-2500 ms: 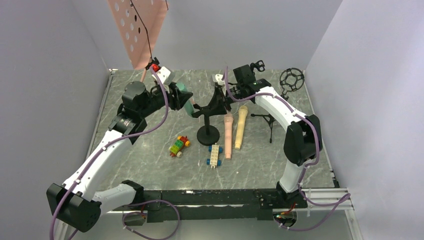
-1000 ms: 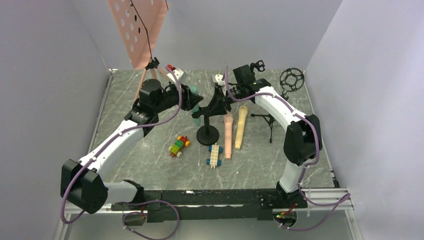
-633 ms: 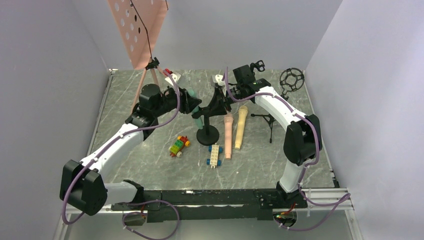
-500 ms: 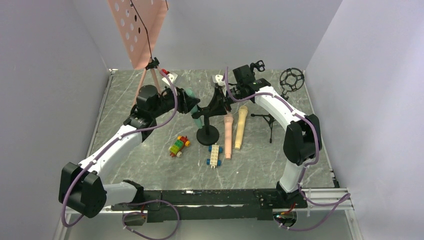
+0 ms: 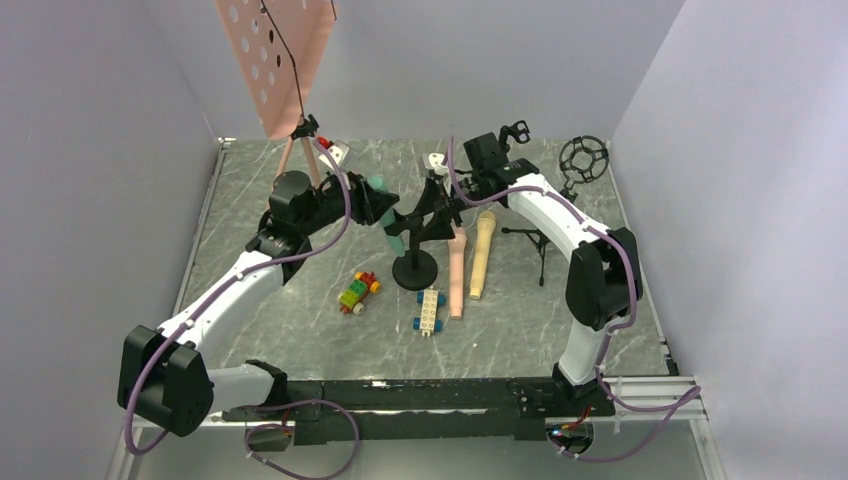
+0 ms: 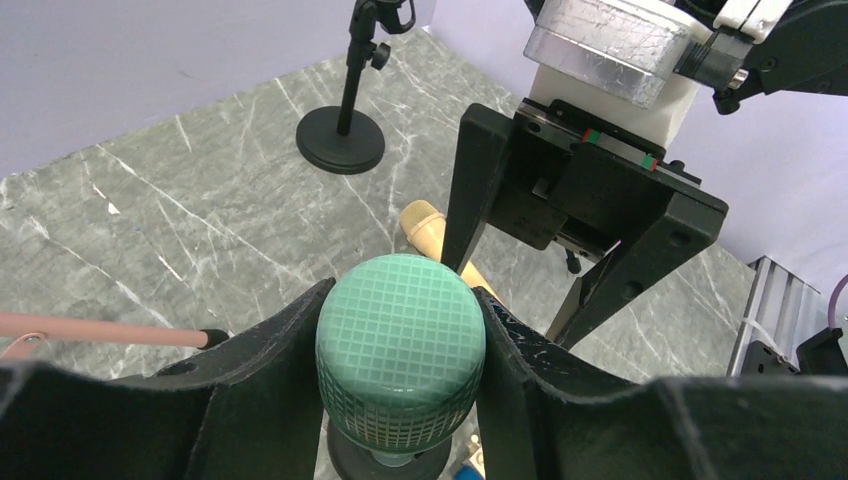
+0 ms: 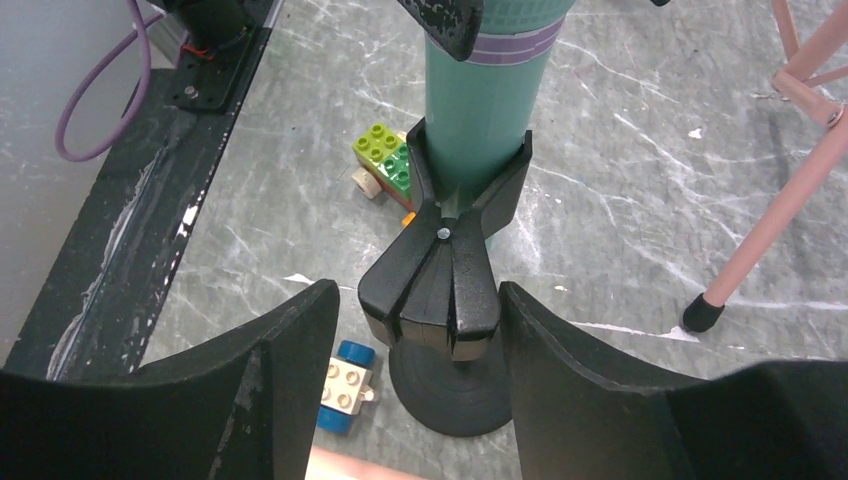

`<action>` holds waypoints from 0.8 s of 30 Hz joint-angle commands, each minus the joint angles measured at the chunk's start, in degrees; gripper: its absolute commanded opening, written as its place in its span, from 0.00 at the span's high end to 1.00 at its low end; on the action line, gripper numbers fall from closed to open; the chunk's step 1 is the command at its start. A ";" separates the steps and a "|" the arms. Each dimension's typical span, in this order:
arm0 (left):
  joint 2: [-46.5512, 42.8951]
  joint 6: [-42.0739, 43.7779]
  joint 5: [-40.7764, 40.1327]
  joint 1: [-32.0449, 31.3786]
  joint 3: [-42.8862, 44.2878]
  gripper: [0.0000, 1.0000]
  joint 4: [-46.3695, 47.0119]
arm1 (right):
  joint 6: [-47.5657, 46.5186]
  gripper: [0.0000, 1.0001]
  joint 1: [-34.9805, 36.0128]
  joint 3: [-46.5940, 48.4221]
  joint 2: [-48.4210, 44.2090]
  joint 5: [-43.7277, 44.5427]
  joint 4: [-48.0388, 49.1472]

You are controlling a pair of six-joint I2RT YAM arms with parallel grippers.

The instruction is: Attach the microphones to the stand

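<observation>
My left gripper [image 5: 385, 205] is shut on the head of the mint green microphone [image 5: 394, 237] and holds it upright, as the left wrist view shows [image 6: 400, 350]. Its shaft [image 7: 480, 90] sits between the jaws of the black clip [image 7: 455, 230] on the round-based stand [image 5: 415, 270]. My right gripper [image 5: 447, 205] is opening round the clip's rear end [image 7: 412, 290]; a gap shows at the left finger. The salmon pink microphone [image 5: 457, 275] and the tan-yellow microphone [image 5: 481, 255] lie side by side right of the stand.
Two toy-brick cars [image 5: 358, 291] [image 5: 429, 310] lie in front of the stand. A pink perforated board on a tripod [image 5: 275, 60] stands at the back left. A small black tripod stand [image 5: 540, 240] and a round shock mount [image 5: 583, 158] are at the back right.
My left arm has carried the green microphone right and lowered it into the stand's clip. The right gripper has started to open round the clip, which has shifted slightly.
</observation>
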 commanded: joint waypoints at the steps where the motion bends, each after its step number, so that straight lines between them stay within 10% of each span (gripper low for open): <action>1: -0.96 -2.90 2.58 0.24 -0.25 0.99 5.76 | -0.56 0.36 0.11 0.04 -0.34 -1.47 1.23; 16: -0.80 -4.86 3.11 0.28 -1.41 0.96 8.00 | 1.06 0.29 0.02 -0.52 -0.46 -1.14 2.61; 24: -1.11 -4.34 2.40 0.37 -0.82 0.77 6.48 | 1.24 0.29 0.04 -0.49 -0.44 -1.07 2.73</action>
